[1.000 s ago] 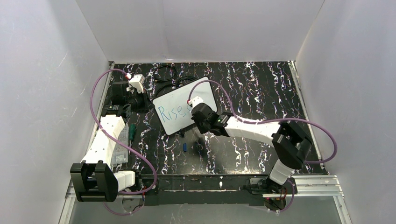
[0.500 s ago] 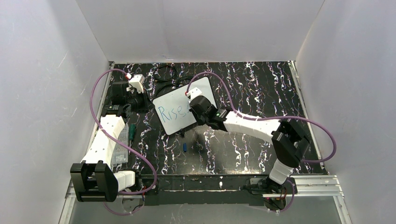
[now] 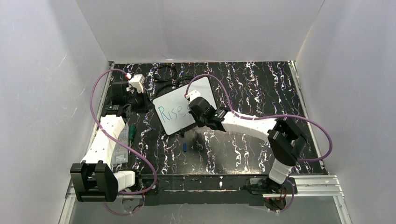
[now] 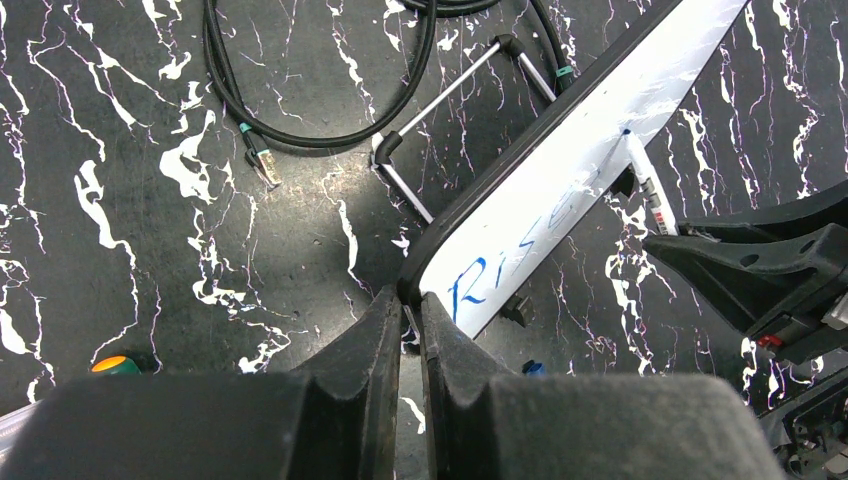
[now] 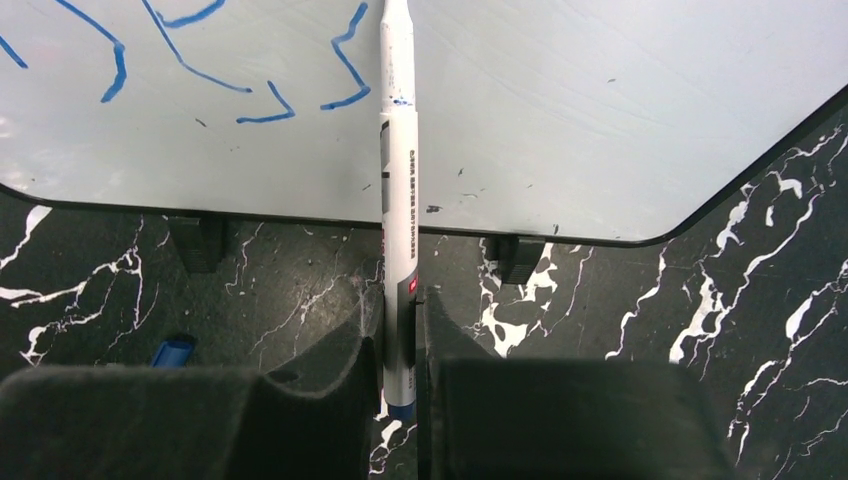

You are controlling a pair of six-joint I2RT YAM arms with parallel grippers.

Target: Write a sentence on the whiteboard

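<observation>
The whiteboard (image 3: 205, 93) stands tilted on a wire stand at the middle back of the table. Blue lettering (image 3: 167, 112) on it reads "Rise", with more strokes hidden under the right wrist. My left gripper (image 3: 148, 103) is shut on the board's left corner; the left wrist view shows the fingers (image 4: 385, 330) pinching the dark edge of the whiteboard (image 4: 560, 180) beside the lettering (image 4: 510, 255). My right gripper (image 5: 400, 310) is shut on a white marker (image 5: 398, 200), whose tip touches the whiteboard (image 5: 600, 120) just right of the last blue strokes (image 5: 345, 60).
A blue marker cap (image 3: 185, 147) lies on the black marbled table in front of the board, also seen in the right wrist view (image 5: 172, 352). Black cables (image 3: 168, 74) coil behind the board. A green-handled tool (image 3: 132, 132) and a clear plastic box lie by the left arm.
My right gripper has moved a little toward the back of the table with the marker. The left arm and the board have not moved.
</observation>
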